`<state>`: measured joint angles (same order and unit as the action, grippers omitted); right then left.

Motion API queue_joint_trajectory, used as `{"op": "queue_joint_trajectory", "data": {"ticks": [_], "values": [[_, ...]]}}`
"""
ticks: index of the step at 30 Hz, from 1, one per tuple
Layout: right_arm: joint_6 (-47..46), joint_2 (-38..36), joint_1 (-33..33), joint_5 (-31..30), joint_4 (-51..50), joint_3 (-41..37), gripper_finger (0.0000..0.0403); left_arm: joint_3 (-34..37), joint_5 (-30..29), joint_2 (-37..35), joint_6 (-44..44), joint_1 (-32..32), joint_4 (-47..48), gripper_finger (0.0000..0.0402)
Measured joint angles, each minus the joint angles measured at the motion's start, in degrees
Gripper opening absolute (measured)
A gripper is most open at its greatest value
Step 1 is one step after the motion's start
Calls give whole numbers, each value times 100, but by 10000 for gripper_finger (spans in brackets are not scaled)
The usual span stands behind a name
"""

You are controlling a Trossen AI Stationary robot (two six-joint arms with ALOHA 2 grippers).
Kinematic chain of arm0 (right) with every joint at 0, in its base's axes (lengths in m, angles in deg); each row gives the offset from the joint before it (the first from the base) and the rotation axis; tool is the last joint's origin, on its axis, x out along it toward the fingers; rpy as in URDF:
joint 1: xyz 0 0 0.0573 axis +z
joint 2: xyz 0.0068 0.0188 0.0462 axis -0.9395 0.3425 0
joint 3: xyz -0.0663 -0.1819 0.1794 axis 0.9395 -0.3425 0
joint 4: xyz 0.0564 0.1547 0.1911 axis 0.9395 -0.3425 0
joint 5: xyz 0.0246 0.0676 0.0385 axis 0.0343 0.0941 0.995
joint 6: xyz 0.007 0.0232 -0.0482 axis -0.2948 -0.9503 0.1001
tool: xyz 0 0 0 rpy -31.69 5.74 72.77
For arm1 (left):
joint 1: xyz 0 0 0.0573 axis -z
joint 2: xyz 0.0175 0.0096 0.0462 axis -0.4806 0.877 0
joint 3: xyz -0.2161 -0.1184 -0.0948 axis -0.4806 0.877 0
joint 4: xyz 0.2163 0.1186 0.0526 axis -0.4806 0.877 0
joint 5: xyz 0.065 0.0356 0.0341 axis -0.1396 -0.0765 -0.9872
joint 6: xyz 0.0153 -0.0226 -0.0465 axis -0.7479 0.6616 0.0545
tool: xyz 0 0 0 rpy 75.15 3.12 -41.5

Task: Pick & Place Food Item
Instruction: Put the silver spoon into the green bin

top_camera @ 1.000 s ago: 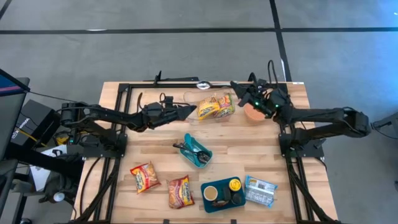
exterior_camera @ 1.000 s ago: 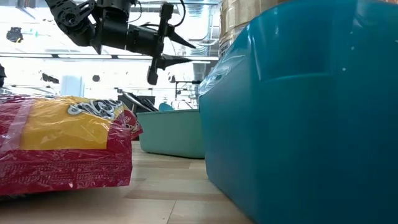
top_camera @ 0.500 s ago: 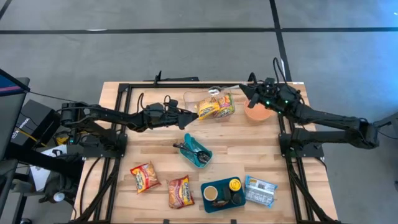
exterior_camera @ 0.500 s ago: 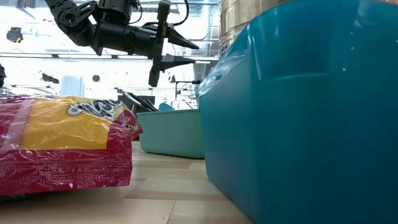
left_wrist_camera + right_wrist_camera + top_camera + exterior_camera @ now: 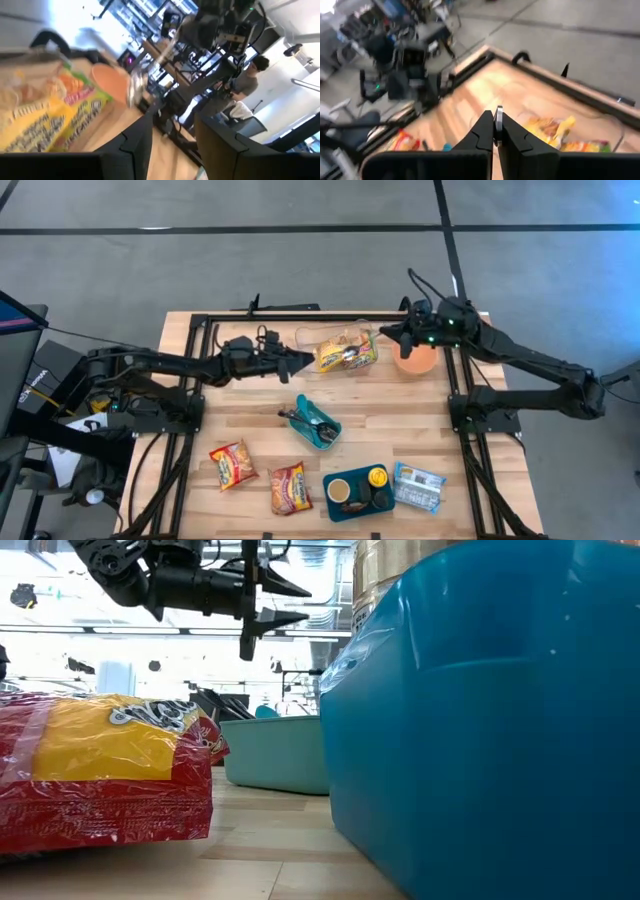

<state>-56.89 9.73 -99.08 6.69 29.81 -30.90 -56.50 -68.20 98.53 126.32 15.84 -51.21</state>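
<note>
My right gripper is shut on a metal spoon above the table's far side, between the orange bowl and a clear bag of yellow food packs. The spoon's bowl hangs over the bag. The bag lies flat on the table. My left gripper is open and empty, raised just left of the bag and pointing at it; it also shows in the low view. My right gripper pinches the spoon's thin handle between its two fingertips. The fingers slant down from the table's right side. The spoon is lifted clear and slants down from the fingers toward the bag, its bowl lowest.
A teal tray with utensils sits mid-table. Two red noodle packets lie near the front left. A blue tray with a cup and a blue packet lie front right. A person stands beyond the table.
My right gripper has come down a little and swung, and the spoon's free end has moved from the table's far edge toward the near side, over the bag. My left gripper has risen a little and shifted slightly toward the table's near side.
</note>
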Motion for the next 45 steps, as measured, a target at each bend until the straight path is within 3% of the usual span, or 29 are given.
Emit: {"op": "queue_joint_trajectory", "data": {"ticks": [9, 15, 20, 32, 41, 45], "values": [[430, 1142, 136, 1107, -683, 1022, 1, 0, 283, -434, -1215, -101, -6, 140], [949, 2012, 444, 1679, -876, 1756, 1, 0, 785, -432, -1275, -80, 395, 140], [1314, 2707, 699, 2176, -1240, 2427, 1, 0, 821, -430, -1316, 43, 573, 140], [1656, 4118, 1117, 2644, -1728, 3777, 1, 0, 738, -428, -1402, 419, 691, 140], [1802, 4534, 1259, 2679, -1850, 4193, 1, -16, 552, -30, -1380, 557, 275, 140], [1803, 4531, 1251, 2677, -1962, 4202, 1, -147, 771, 352, -1367, 592, 71, 140]]}}
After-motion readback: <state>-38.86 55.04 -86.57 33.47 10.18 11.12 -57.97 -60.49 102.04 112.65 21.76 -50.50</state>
